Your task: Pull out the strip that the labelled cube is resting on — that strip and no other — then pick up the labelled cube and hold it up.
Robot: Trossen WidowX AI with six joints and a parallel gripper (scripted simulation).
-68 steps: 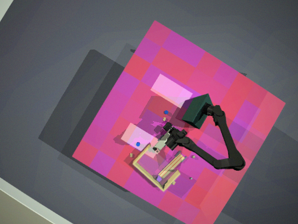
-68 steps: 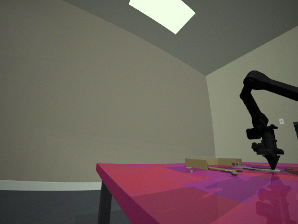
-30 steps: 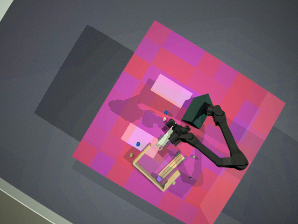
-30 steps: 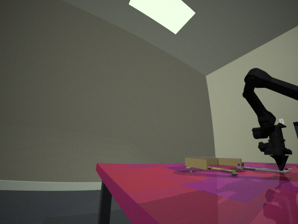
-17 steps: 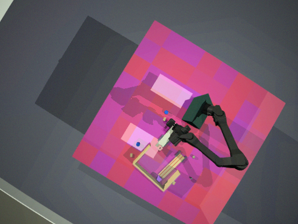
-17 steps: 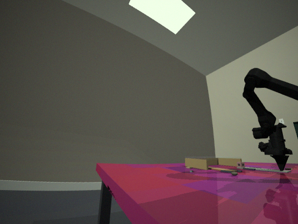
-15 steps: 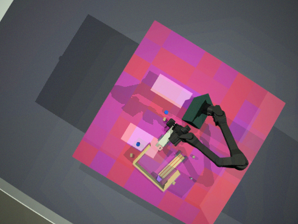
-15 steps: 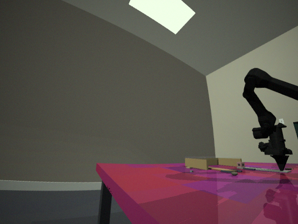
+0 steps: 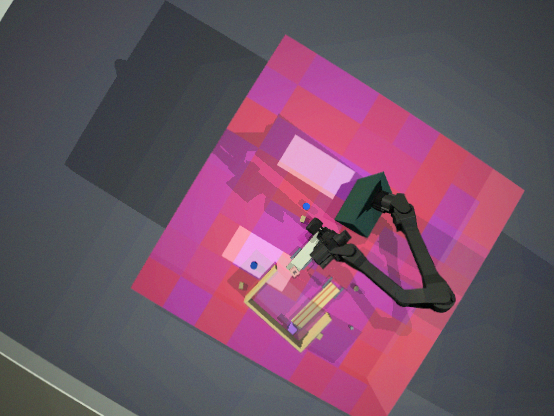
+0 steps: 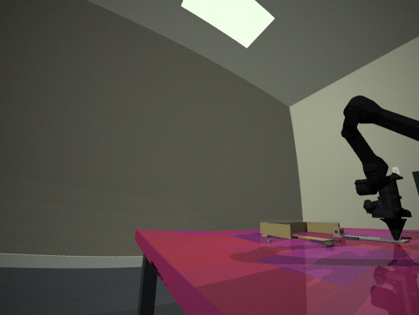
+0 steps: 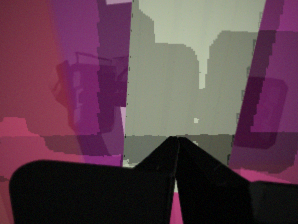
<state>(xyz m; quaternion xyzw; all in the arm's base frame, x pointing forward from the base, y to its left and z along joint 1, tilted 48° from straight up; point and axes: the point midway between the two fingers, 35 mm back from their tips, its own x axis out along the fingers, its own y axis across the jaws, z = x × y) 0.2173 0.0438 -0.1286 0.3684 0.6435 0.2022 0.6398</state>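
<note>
The labelled cube [image 9: 293,271] [image 10: 338,232], pale pink with dark marks, sits at one end of a pale grey-green strip [image 9: 304,256] [image 10: 372,238] [image 11: 165,100]. My gripper [image 10: 396,239] [image 11: 176,145] is shut and empty, pointing down at the strip's other end, away from the cube. Its tips look to be on or just above the strip; contact cannot be told. In the top view the gripper body hides that end. Several other strips [image 9: 316,306] lie side by side, with a purple cube [image 9: 292,328] at their lower end.
A yellow low-walled frame [image 9: 260,284] [image 10: 276,229] stands beside the strips. A dark green box [image 9: 362,205] is near the arm's base. Blue balls [image 9: 306,206] [image 9: 254,265] and several small pebble-like bits lie around on the patchwork table [image 9: 300,105] [image 10: 234,265].
</note>
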